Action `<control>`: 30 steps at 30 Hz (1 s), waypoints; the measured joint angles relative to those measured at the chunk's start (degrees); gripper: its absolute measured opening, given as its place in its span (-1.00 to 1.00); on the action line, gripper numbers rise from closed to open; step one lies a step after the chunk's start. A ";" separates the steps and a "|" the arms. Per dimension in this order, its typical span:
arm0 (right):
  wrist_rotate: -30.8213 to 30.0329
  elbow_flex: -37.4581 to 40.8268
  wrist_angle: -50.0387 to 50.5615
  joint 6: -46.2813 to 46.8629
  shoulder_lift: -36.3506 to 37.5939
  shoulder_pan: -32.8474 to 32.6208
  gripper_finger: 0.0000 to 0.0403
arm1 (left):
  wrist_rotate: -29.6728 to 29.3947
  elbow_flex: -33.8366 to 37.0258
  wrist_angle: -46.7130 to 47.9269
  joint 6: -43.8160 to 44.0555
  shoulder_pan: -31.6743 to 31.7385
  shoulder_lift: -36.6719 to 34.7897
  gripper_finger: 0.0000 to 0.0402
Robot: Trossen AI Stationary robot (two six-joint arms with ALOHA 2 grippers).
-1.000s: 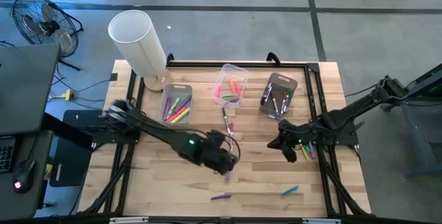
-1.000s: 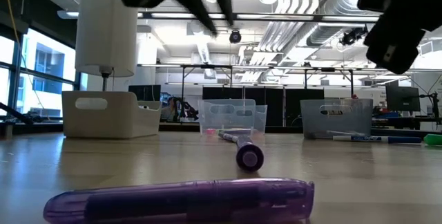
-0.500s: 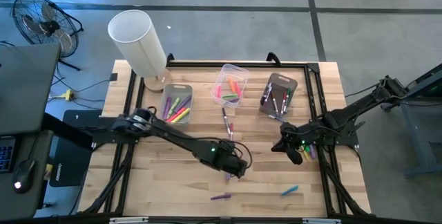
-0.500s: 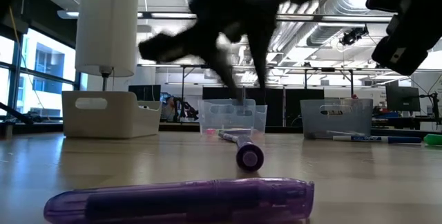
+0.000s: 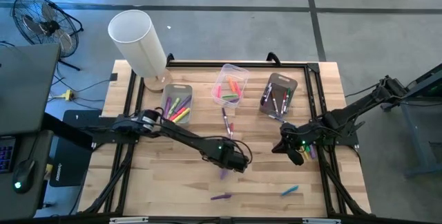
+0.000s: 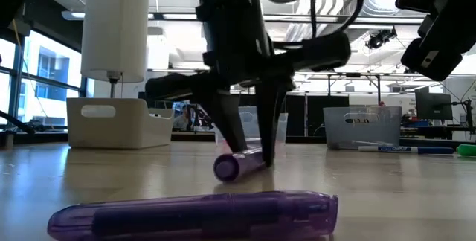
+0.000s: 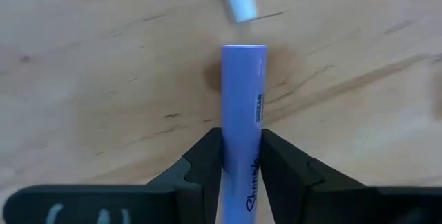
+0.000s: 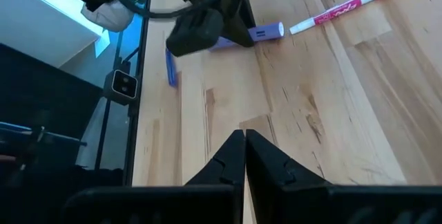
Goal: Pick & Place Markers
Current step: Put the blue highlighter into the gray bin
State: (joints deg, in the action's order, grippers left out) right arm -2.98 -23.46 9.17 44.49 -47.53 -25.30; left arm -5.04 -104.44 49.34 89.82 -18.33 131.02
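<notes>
Three bins, one purple marker pinched by left gripper; right gripper pressed together.

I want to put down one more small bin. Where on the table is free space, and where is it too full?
Free: the front left of the table, between the left arm and the front edge, and the strip between the left gripper and right gripper. Crowded: the back row of three bins beside the lamp; loose markers lie front centre.

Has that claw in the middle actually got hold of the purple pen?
Yes. The left gripper has a finger pressed against each side of the purple marker, which lies flat on the table.
</notes>
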 joint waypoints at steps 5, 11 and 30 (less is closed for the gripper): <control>-0.04 0.00 -0.10 -0.99 0.00 0.01 -1.00 | 2.76 0.04 1.19 -0.02 0.07 0.95 -0.55; -0.04 0.00 -0.38 -1.05 0.00 0.02 -0.99 | 4.28 0.06 2.78 -5.55 0.11 1.03 -0.70; -8.30 -0.07 -4.86 1.99 -0.58 0.11 -0.99 | 4.05 0.56 12.99 -40.63 5.39 -19.65 -0.73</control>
State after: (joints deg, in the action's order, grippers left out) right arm -11.29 -23.53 4.31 46.48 -48.11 -25.19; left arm -1.00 -103.88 62.33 49.19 -12.94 111.36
